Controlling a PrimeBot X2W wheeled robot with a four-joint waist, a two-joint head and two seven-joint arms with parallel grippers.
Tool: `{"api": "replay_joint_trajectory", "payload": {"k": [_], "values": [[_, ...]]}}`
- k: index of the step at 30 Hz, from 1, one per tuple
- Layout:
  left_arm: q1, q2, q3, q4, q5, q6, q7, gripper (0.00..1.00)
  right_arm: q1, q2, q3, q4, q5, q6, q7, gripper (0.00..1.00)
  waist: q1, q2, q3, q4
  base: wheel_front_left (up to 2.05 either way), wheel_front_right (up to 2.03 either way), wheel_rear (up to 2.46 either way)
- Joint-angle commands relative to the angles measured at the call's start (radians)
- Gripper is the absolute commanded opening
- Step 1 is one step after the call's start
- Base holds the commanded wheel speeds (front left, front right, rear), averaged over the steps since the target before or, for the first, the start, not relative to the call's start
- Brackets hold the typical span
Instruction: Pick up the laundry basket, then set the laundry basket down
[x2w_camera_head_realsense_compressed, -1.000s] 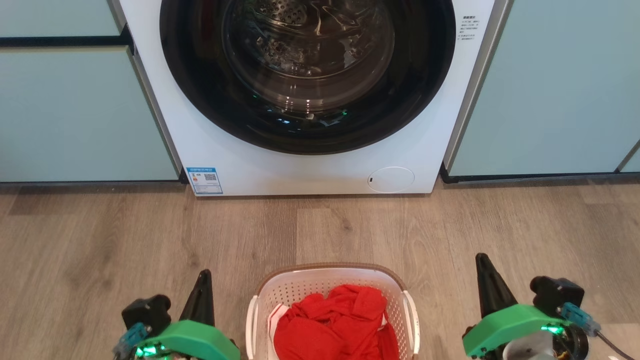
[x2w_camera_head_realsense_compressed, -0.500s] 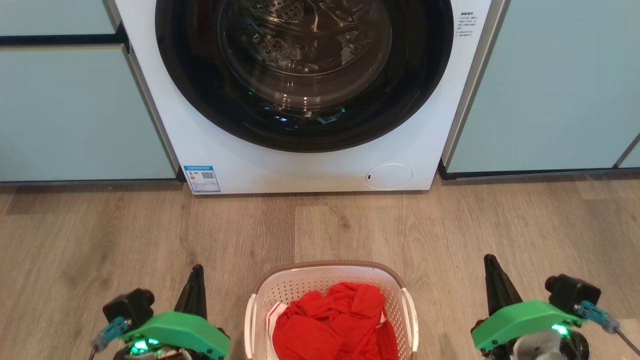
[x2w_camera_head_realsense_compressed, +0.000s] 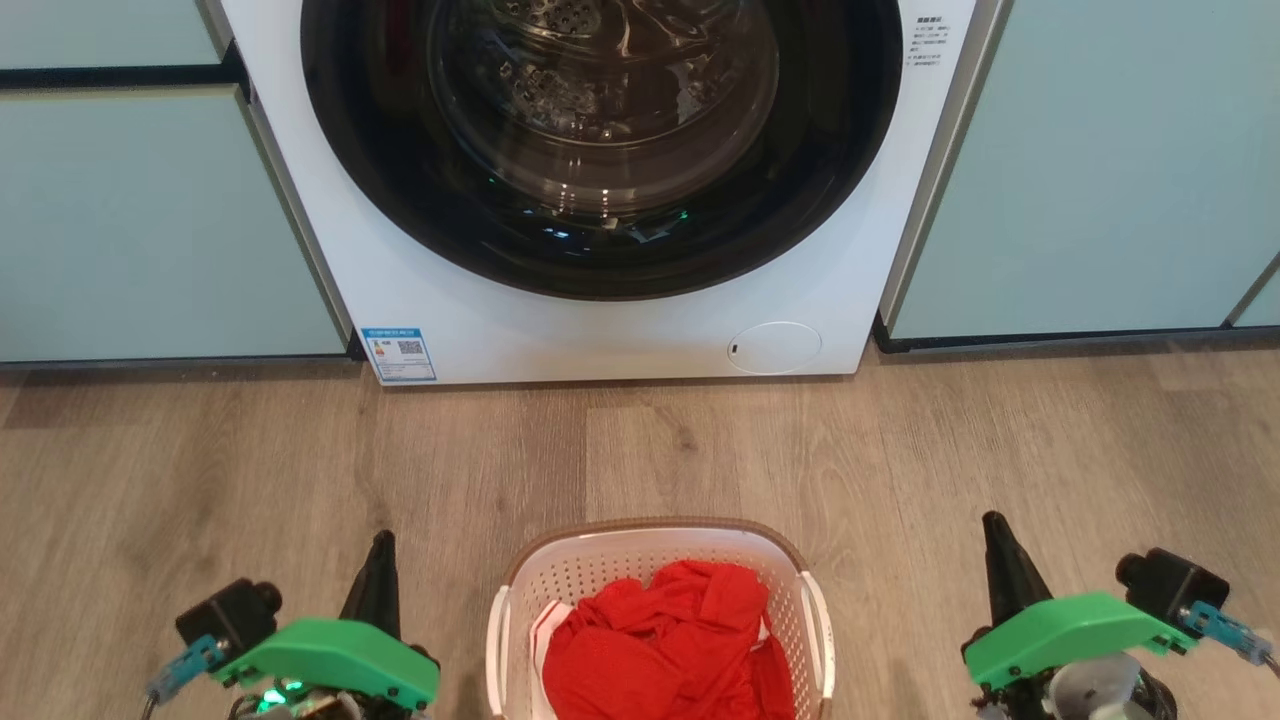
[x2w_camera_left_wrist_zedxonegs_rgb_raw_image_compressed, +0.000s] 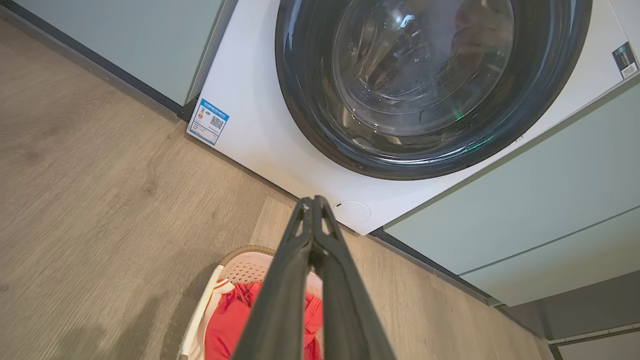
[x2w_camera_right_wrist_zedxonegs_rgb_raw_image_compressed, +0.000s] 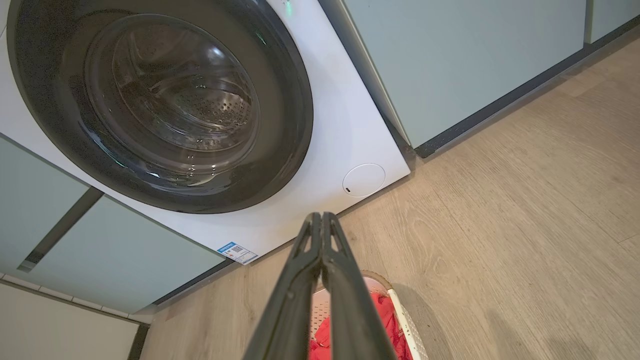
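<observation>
Head view: small white perforated plastic laundry basket (x2w_camera_head_realsense_compressed: 600, 575), brown woven-look rim, stands on the wood floor (x2w_camera_head_realsense_compressed: 700, 450) between my left gripper (x2w_camera_head_realsense_compressed: 380, 570) and right gripper (x2w_camera_head_realsense_compressed: 1000, 550), both pinched shut, empty. Left wrist view: basket (x2w_camera_left_wrist_zedxonegs_rgb_raw_image_compressed: 240, 260) below my fingertips, crumpled red cloth (x2w_camera_left_wrist_zedxonegs_rgb_raw_image_compressed: 225, 325) inside. Right wrist view: likewise. Awaiting lifting or already set down; slim handles (x2w_camera_head_realsense_compressed: 815, 620) suit an even two-sided hold.

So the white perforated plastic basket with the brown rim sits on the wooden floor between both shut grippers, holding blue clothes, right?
Not quite: the clothes in the white perforated basket are red, not blue; the head view shows it.
</observation>
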Motion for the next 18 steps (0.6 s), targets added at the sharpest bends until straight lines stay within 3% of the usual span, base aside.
{"api": "replay_joint_trajectory", "payload": {"k": [1, 18], "values": [[-0.067, 0.008, 0.028, -0.031, -0.021, -0.008, 0.005, 0.0, -0.064, -0.015, -0.002, -0.028, 0.023, 0.002, 0.008, 0.0, -0.0001, 0.0, 0.001, -0.001, 0.0, 0.0, 0.0], [-0.086, 0.009, 0.075, -0.031, -0.19, -0.034, 0.052, 0.0, -0.081, -0.018, -0.036, -0.023, 0.197, 0.003, 0.054, 0.0, -0.0001, 0.0, 0.011, -0.009, 0.0, 0.0, 0.0]]}}
